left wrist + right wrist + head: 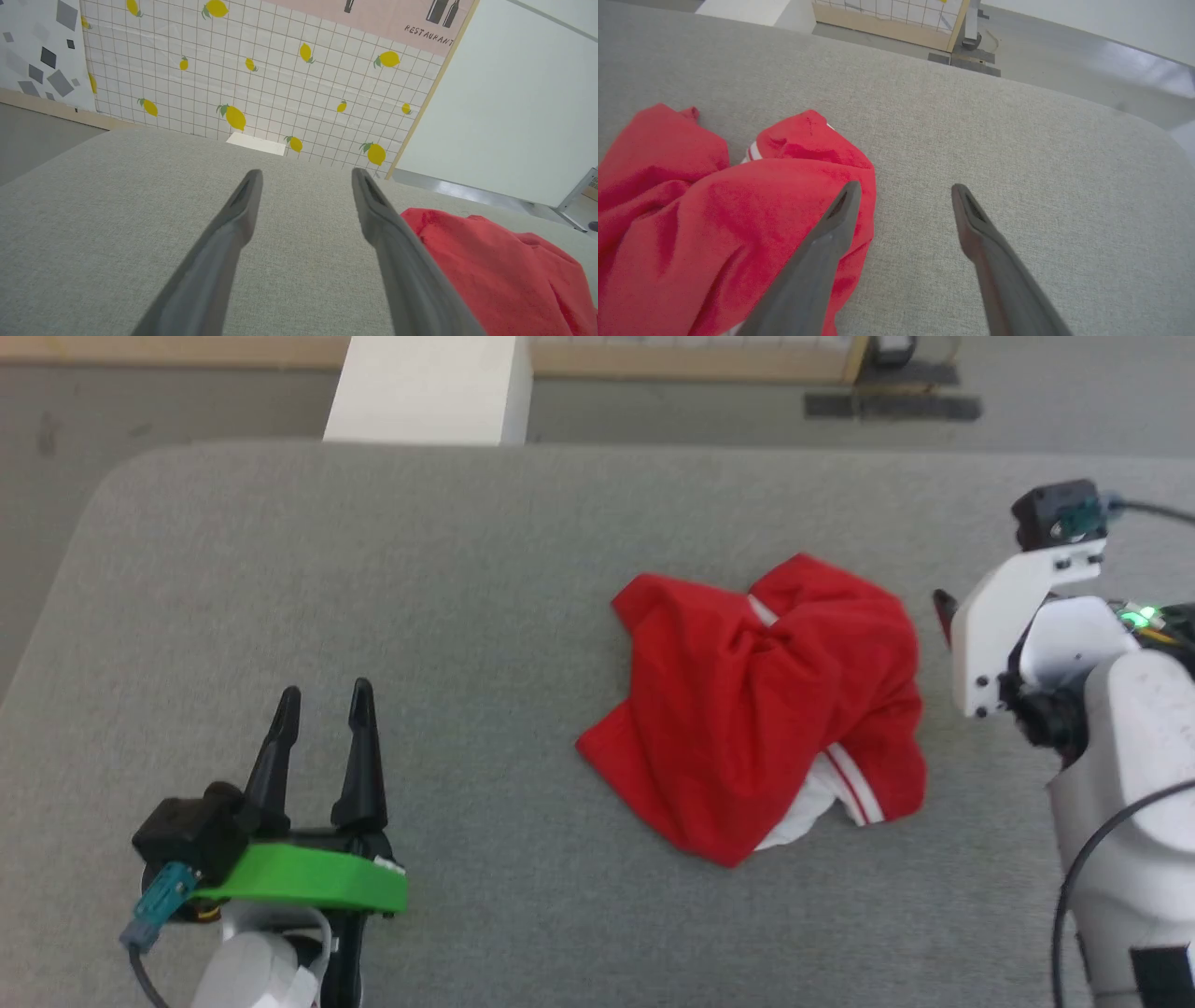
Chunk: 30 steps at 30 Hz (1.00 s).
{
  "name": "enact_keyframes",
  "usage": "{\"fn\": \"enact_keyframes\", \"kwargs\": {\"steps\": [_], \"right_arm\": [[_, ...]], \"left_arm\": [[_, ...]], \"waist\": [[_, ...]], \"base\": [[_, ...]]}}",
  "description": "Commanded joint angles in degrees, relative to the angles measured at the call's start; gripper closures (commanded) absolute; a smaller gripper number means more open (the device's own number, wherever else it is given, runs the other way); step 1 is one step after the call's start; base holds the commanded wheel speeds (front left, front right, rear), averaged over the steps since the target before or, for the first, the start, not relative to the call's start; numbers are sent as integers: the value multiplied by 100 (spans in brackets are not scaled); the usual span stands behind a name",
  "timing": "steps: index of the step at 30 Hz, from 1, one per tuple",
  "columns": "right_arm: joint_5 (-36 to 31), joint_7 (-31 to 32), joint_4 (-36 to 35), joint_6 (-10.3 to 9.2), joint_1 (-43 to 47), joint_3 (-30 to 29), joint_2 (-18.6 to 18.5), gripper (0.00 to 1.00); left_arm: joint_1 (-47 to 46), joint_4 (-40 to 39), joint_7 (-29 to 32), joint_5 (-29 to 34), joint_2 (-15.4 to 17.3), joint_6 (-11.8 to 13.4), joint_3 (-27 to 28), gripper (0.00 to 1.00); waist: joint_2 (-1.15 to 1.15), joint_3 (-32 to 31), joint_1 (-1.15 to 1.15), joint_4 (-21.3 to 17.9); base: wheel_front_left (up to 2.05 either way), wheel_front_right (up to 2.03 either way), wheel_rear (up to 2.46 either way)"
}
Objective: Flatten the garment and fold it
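The garment [756, 709] lies crumpled in a heap right of the middle of the grey cloth-covered table [448, 569]; it is red, with striped trim and a white bit showing at its near right. My left gripper [325, 695] is in the air at the lower left, open and empty, well apart from the cloth. In the left wrist view that gripper [306, 175] points over bare table, the garment [504, 270] off to its right. My right gripper [906, 191] stands open at the right edge of the garment [714, 210], with its left finger [831, 233] over the red cloth and nothing between the fingers.
A white block [429, 387] stands just beyond the table's far edge. Further back are a lemon-patterned tiled wall [261, 70] and a dark stand base [892, 403] on the floor. The table's far left corner [121, 476] is rounded.
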Motion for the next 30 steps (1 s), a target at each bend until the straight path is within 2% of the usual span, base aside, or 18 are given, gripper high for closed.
{"fn": "enact_keyframes", "kwargs": {"steps": [1, 5, 12, 13, 14, 15, 19, 23, 26, 30], "right_arm": [[-42, 186, 141, -9, -127, 63, -63, 0], [14, 649, 513, -9, -282, 481, -221, 0], [457, 702, 867, -9, -147, 1044, -251, 0], [519, 689, 877, -9, -147, 1062, -250, 62], [552, 621, 858, -9, -163, 1073, -281, 90], [562, 565, 834, -9, -180, 1046, -318, 100], [678, 74, 508, -9, -193, 562, -424, 100], [545, -445, -76, -9, 189, -507, -492, 100], [379, -459, -589, -9, 880, -1386, -299, 100], [351, 3, -1113, -9, 2023, -2029, 200, 100]], "left_arm": [[-127, 51, -21, 70, -55, -71, 36, 0], [-281, 145, -21, 137, -184, -223, 134, 0], [-379, 310, -21, 243, -326, -368, 308, 0], [-381, 328, -21, 255, -337, -377, 339, 0], [-380, 351, -21, 272, -350, -386, 375, 0], [-377, 369, -21, 289, -357, -394, 395, 0], [-364, 417, -21, 357, -387, -423, 462, 0], [-286, 463, -21, 388, -420, -442, 469, 0], [-207, 509, -21, 392, -439, -452, 458, 0], [-133, 544, -21, 394, -456, -462, 424, 0]], "waist": [[0, 608, 0, 476], [0, 833, 0, 638], [0, 916, 0, 680], [0, 900, 0, 663], [0, 868, 0, 635], [0, 845, 0, 611], [0, 639, 0, 500], [0, 368, 0, 391], [0, 186, 0, 326], [0, 43, 0, 280]], "base": [[0, 0, 0], [0, 0, 0], [0, 0, 0], [0, 0, 0], [0, 0, 0], [0, 0, 0], [0, 0, 0], [0, 0, 0], [0, 0, 0], [0, 0, 0]]}}
